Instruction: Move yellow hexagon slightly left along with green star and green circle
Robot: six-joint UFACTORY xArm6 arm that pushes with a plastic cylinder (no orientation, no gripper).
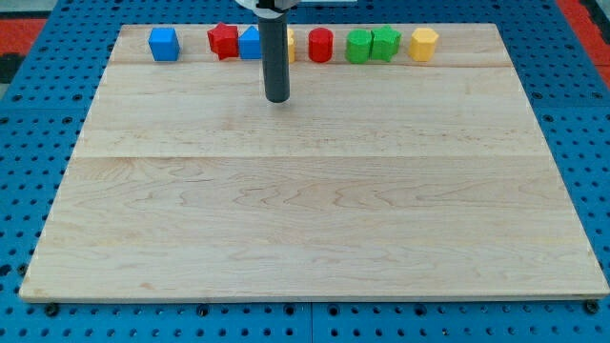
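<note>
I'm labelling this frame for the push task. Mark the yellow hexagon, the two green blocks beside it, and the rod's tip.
yellow hexagon (424,44): camera view, centre of its top face.
green blocks (373,44): camera view, the seam where the touching pair meets.
my tip (276,98): camera view, rod's lower end.

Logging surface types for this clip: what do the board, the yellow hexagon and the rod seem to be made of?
The pale wooden board looks like light, matte wood: grain lines and plank seams show. The yellow hexagon block appears to be painted wood or plastic, evenly coloured; I cannot tell which. The dark rod looks like smooth, dull metal or plastic; my tip rests below the block row, far left of the hexagon.
</note>
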